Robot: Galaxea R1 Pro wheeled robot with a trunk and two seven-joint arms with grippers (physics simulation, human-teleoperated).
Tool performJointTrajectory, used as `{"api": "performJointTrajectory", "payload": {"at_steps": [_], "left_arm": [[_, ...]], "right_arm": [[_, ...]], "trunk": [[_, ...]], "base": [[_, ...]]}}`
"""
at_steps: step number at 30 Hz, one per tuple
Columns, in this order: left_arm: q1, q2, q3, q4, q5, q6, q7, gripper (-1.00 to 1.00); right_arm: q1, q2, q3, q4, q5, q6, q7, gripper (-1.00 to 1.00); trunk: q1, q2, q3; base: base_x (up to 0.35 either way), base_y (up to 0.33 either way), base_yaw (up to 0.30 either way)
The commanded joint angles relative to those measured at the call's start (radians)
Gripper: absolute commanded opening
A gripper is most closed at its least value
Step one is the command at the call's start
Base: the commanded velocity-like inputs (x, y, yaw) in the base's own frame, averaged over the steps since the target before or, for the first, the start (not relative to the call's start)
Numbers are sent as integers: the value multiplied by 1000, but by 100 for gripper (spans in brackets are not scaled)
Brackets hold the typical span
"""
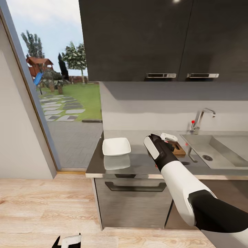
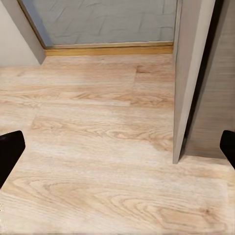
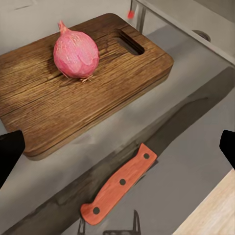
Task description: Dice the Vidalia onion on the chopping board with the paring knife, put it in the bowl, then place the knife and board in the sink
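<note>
- Now the onion [image 3: 76, 53] sits whole on the board [image 3: 73, 98]; the knife [image 3: 120, 185] lies just beside the board.
- Right claw [image 3: 117, 147] hangs wide open; lower it squarely over the red handle.

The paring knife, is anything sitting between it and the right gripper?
Nothing visible. The paring knife lies bare on the countertop, beside the chopping board, with the right gripper open above it. The onion sits on the board, clear of the knife.
</note>
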State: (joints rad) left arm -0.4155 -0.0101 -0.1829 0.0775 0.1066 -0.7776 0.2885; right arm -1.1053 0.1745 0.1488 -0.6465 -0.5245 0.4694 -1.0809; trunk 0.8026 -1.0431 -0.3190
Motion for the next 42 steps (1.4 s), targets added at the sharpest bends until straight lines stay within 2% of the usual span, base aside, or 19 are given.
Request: {"api": "performJointTrajectory", "payload": {"at_steps": [1,3,5,8,16,20,22,27,42], "left_arm": [[-2,-1,-9,4,10,-1,0,100],[-2,-1,-9,4,10,26,0,100],[-2,-1,-9,3,10,81,-1,100],[-2,-1,-9,3,10,97,-2,100],[-2,-1,-9,2,10,105,-2,100],[-2,-1,-9,3,10,106,-2,100],[-2,-1,-9,2,10,106,-2,100],[-2,-1,-9,3,10,106,-2,100],[-2,-1,-9,3,10,107,-2,100]], "right_arm": [[-1,0,1,-1,-3,9,-6,100],[0,0,1,0,-3,9,-5,100],[1,0,1,0,-3,9,-5,100],[2,0,1,1,-3,9,-5,100],[5,0,0,1,-5,9,-3,100],[5,0,1,3,-6,9,44,100],[5,-12,0,19,-6,9,73,100],[5,-20,0,44,-7,9,107,100],[5,-30,-1,51,-7,9,120,100]], "trunk": [[0,-1,-1],[0,-1,-1],[0,-1,-1],[0,-1,-1],[0,-1,-1],[0,-1,-1],[0,-1,-1],[0,-1,-1],[0,-1,-1]], "base": [[0,0,0],[0,0,0],[0,0,0],[0,0,0],[0,0,0],[0,0,0],[0,0,0],[0,0,0],[0,0,0]]}}
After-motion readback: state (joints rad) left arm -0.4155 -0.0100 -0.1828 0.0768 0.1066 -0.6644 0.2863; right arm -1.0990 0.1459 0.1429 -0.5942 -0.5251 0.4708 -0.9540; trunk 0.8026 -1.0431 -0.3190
